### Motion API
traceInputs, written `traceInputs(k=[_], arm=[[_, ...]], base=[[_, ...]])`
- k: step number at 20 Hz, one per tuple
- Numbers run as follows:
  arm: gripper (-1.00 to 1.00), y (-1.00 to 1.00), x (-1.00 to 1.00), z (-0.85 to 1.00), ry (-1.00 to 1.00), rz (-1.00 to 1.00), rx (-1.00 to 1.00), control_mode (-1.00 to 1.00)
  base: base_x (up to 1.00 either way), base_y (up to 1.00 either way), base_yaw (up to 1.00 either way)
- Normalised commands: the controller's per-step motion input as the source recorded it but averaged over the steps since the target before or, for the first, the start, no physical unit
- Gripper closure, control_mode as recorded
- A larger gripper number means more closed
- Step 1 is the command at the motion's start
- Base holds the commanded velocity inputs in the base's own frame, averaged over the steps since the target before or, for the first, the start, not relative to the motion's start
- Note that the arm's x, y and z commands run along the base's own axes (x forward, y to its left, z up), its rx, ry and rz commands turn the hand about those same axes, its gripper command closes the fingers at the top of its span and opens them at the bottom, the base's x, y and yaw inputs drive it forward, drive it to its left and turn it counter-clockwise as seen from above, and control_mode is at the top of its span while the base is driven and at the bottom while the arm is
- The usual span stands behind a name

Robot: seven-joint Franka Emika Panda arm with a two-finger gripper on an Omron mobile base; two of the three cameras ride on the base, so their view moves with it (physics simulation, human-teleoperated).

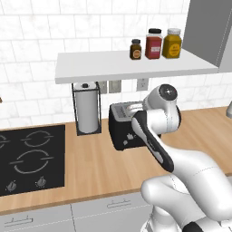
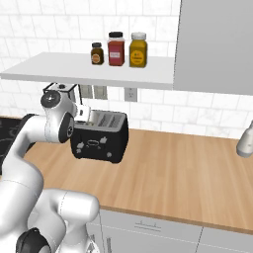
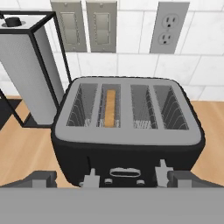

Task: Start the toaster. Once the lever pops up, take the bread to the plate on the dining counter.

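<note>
The black four-slot toaster (image 3: pixel 131 146) stands on the wood worktop against the tiled wall, also seen as a dark box (image 1: pixel 122 129) (image 2: pixel 99 138). A tan bread slice (image 3: pixel 110 108) sits on edge in the second slot from the left, sunk low. Two small levers show on the toaster's front face, left (image 3: pixel 90 176) and right (image 3: pixel 162 168). My gripper (image 3: pixel 111 178) hovers just in front of and above the toaster's front, open, its fingertips (image 3: pixel 40 177) wide apart with nothing between them. The plate and the dining counter are out of view.
A paper towel roll in a black wire holder (image 1: pixel 87 108) (image 3: pixel 26 74) stands close to the toaster's left. A black hob (image 1: pixel 29 156) lies further left. A white shelf (image 1: pixel 113 65) with three jars hangs overhead. Switches and an outlet (image 3: pixel 168 26) are on the wall behind.
</note>
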Motion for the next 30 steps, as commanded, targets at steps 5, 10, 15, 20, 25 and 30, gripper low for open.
traceInputs(k=[5,10,15,20,25,30], arm=[[-1.00,0.00,0.00,0.00,0.00,0.00,0.00,-1.00],[-1.00,0.00,0.00,0.00,0.00,0.00,0.00,-1.00],[-1.00,0.00,0.00,0.00,0.00,0.00,0.00,-1.00],[-1.00,0.00,0.00,0.00,0.00,0.00,0.00,-1.00],[-1.00,0.00,0.00,0.00,0.00,0.00,0.00,-1.00],[-1.00,0.00,0.00,0.00,0.00,0.00,0.00,-1.00]], base=[[0.00,0.00,0.00],[0.00,0.00,0.00],[0.00,0.00,0.00],[0.00,0.00,0.00],[0.00,0.00,0.00],[0.00,0.00,0.00]])
